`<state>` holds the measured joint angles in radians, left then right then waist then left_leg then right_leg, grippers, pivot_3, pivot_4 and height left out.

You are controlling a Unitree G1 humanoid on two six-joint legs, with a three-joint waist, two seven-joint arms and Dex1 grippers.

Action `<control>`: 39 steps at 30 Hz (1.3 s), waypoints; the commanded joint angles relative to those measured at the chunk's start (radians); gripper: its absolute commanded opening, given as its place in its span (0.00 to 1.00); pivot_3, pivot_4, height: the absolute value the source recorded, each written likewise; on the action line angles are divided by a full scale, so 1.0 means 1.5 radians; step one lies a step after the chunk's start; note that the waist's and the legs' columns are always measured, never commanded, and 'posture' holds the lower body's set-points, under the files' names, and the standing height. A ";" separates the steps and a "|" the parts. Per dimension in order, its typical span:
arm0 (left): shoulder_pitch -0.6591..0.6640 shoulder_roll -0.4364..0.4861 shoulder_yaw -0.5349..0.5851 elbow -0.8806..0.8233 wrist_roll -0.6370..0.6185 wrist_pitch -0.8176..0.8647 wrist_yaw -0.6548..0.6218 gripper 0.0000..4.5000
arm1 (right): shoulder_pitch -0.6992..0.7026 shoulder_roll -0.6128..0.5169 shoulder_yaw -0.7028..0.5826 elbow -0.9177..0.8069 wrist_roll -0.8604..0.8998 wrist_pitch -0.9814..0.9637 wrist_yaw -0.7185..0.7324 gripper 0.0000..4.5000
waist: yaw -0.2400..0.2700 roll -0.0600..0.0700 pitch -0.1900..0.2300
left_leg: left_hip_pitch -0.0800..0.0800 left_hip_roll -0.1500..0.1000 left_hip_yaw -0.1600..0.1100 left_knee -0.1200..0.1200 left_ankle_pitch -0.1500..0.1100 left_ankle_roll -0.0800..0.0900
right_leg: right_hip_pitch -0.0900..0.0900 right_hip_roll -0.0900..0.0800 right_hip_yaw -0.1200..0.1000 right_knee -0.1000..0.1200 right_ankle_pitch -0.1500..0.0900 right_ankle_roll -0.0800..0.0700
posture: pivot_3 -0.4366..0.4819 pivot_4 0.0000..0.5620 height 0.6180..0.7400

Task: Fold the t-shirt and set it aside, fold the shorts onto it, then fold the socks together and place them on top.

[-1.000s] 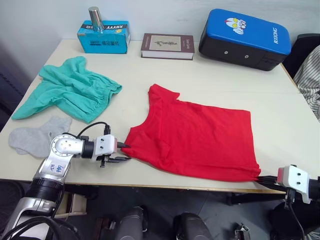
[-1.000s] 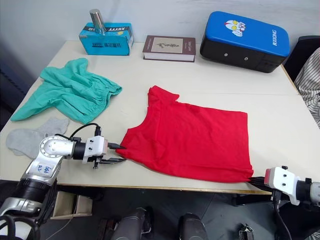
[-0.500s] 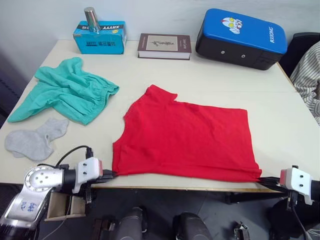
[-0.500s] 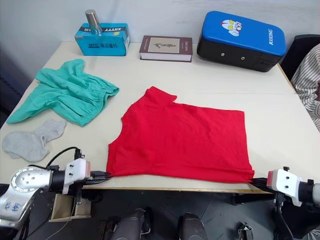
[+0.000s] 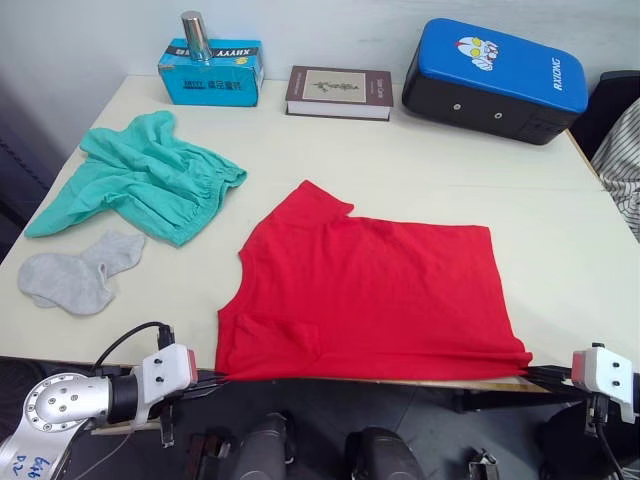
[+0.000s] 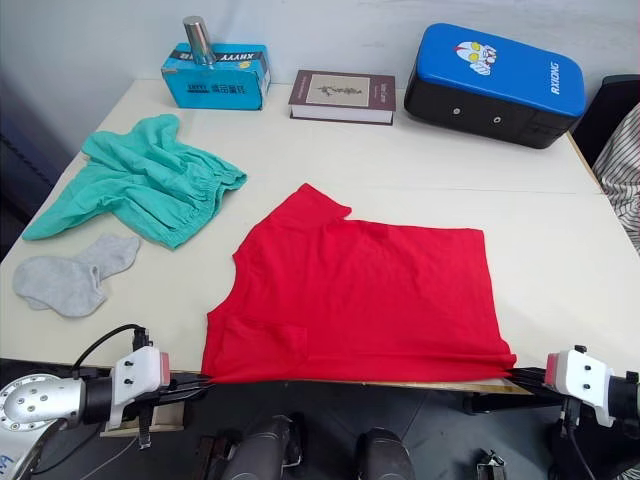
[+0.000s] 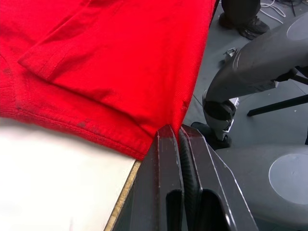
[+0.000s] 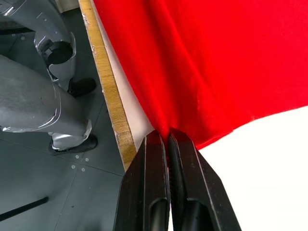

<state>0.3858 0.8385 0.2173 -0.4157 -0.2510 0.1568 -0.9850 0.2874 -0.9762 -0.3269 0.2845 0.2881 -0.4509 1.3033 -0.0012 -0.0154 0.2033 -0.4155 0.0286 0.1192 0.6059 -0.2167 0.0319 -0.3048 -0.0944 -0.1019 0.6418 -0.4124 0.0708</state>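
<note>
My left end effector (image 7: 179,137) and right end effector (image 8: 167,139) each clamp a near corner of the t-shirt (image 5: 370,290). I hold them at the bench's (image 5: 560,230) near edge — this likely keeps the hem taut for folding.

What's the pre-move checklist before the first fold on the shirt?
1. Left claw shut on the t-shirt near corner: ok, fingers closed on the hem.
2. Right claw shut on the other near corner: ok.
3. Near hem taut between the claws: ok, it runs straight along the table front edge.
4. Shirt flat: not ok, a small flap is folded over by the left corner.
5. Fold path free: ok, shorts and socks lie apart to the left; book and blue case sit at the far edge.
6. Grip depth in the cloth: cannot tell.
</note>
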 commanded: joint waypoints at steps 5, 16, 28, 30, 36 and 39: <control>-0.012 0.012 0.040 0.003 -0.047 0.018 -0.027 0.26 | 0.042 -0.009 0.013 -0.027 0.035 0.079 0.044 0.21 | 0.000 0.000 0.000 | 0.000 0.000 0.000 0.000 0.000 0.000 | 0.000 0.000 0.000 0.000 0.000 0.000 | 0.48 0.27 1.00; -0.055 0.174 0.173 0.061 -0.236 0.246 -0.187 1.00 | 0.042 -0.087 -0.130 -0.046 0.103 0.180 0.080 1.00 | -0.001 0.004 0.002 | -0.003 0.000 0.000 0.000 0.000 0.000 | -0.003 0.000 0.000 -0.002 0.000 0.000 | 0.48 0.27 1.00; -0.695 0.010 -0.139 0.441 -0.103 0.298 -0.042 1.00 | -0.514 -0.019 0.090 0.224 -0.021 0.286 -0.043 1.00 | -0.002 0.004 0.004 | -0.006 -0.001 0.003 0.004 0.009 -0.002 | -0.012 0.000 0.000 0.013 0.001 0.001 | 0.48 0.27 1.00; -0.773 -0.039 -0.180 0.534 -0.055 0.254 -0.034 1.00 | -0.594 0.006 0.124 0.292 -0.053 0.292 -0.062 1.00 | -0.003 0.003 0.004 | -0.006 -0.001 0.004 0.005 0.010 -0.002 | -0.012 0.000 0.000 0.014 0.001 0.002 | 0.48 0.27 1.00; -0.958 -0.160 -0.212 0.863 0.056 0.132 0.062 1.00 | -0.745 0.079 0.144 0.469 -0.099 0.220 -0.144 1.00 | -0.004 0.002 0.005 | -0.007 -0.001 0.004 0.005 0.010 -0.001 | -0.014 0.000 0.000 0.014 0.002 0.003 | 0.48 0.27 1.00; -1.020 -0.200 -0.204 0.990 0.081 0.105 0.098 1.00 | -0.792 0.114 0.166 0.537 -0.132 0.232 -0.186 1.00 | -0.011 0.000 0.006 | -0.008 -0.001 0.004 0.005 0.010 -0.001 | -0.014 0.000 -0.001 0.015 0.002 0.003 | 0.48 0.27 1.00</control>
<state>-1.1071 0.5445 -0.1105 1.0010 -0.1494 0.3482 -0.8688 -0.8742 -0.7978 -0.0877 1.0460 0.1288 -0.1077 1.0726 -0.0176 -0.0149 0.2125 -0.4270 0.0269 0.1241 0.6136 -0.2012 0.0297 -0.3253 -0.0947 -0.1032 0.6647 -0.4095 0.0758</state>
